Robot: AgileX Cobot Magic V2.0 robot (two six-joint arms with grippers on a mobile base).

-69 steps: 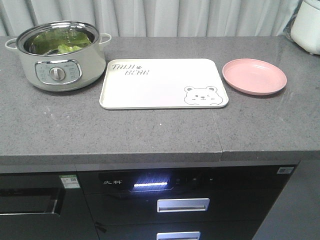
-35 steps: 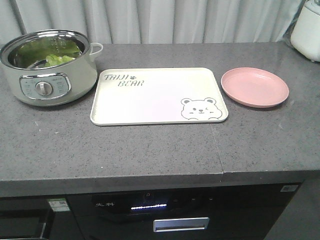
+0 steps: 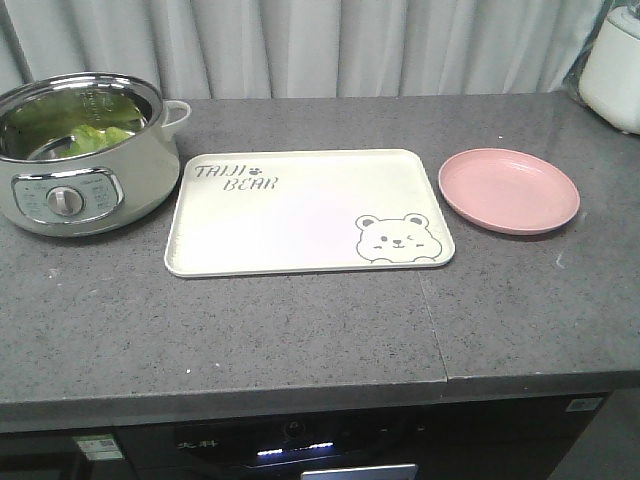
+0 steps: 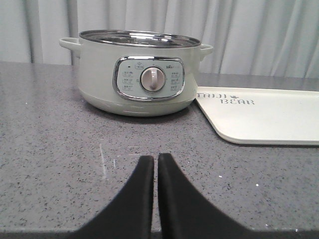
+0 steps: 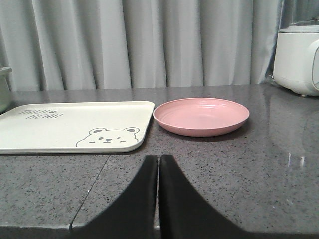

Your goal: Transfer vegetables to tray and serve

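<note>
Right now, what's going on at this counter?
Nothing is being handled yet. The lettuce lies in the pot at the left of the counter. The tray beside it is bare, and so is the plate to its right. The left gripper, shut and empty, is low at the near edge facing the pot. The right gripper, also shut and empty, faces the plate.

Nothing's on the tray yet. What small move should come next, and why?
Probably raise the left hand above the rim of the pot, opening it on the way. The lettuce sits inside the pot, the tray is bare, and that hand faces the pot's side, low and shut; the right hand faces the pink plate.
</note>
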